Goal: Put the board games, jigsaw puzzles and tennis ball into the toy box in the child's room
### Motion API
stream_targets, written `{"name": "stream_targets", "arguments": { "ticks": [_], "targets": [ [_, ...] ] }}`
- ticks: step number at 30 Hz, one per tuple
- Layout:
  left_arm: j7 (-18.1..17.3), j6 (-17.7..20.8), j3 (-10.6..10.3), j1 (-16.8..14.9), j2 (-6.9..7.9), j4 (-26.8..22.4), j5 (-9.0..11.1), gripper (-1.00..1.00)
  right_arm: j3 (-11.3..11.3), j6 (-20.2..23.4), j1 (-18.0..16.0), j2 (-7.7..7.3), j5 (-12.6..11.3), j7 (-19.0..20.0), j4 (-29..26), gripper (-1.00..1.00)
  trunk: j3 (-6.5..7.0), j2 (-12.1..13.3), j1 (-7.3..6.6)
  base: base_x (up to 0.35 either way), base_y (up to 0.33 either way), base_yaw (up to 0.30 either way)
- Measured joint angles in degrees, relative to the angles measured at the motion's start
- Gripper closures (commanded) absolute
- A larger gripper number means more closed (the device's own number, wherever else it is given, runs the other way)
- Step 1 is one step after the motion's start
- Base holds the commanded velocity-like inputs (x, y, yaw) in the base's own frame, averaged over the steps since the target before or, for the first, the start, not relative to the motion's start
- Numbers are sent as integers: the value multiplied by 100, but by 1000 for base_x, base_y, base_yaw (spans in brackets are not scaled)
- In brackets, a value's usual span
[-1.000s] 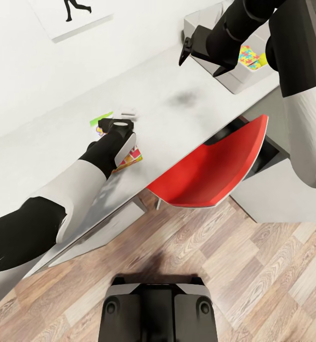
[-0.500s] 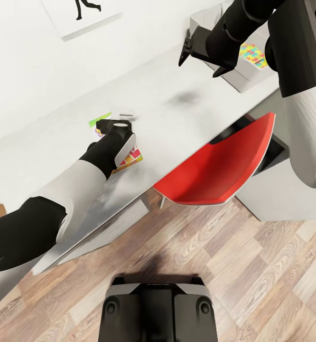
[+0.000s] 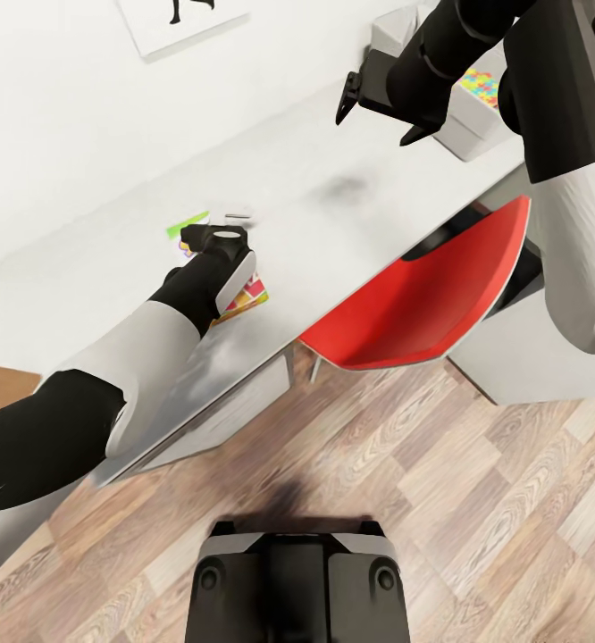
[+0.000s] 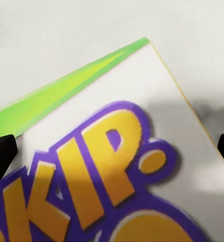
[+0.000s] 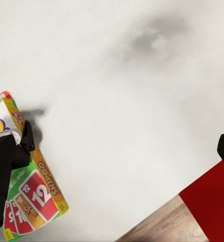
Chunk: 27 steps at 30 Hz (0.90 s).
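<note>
The left gripper [image 3: 215, 234] is holding a board game [image 3: 244, 299] above the pale table. From the left wrist camera the game's [image 4: 117, 166] white cover with big yellow-and-purple letters and a green edge sits between the two dark fingertips [image 4: 1, 154], which stand apart at either side; the fingers are spread, and they hold the box. The right wrist camera catches the same game [image 5: 34, 196], its red number cards showing, with the left gripper [image 5: 8, 151] on top of it.

The right gripper [image 3: 378, 98] hangs in the air above the far part of the table, its fingers parted and holding nothing. Just behind it sits the toy box [image 3: 463, 134], pale grey, with a jigsaw puzzle [image 3: 478, 85] showing inside. A red chair [image 3: 423, 295] is tucked under the table's edge, on the wood floor [image 3: 476, 500]. A picture [image 3: 186, 18] hangs on the white wall.
</note>
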Motion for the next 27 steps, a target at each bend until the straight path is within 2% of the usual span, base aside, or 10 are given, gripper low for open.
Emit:
{"name": "stream_targets", "arguments": {
  "ticks": [27],
  "targets": [
    [14, 41, 13, -1, 0, -4, -18, -100, -8, 2, -7, -7, 0, 2, -1, -100, 0, 0, 2, -140, 103, 0]
  ]
}}
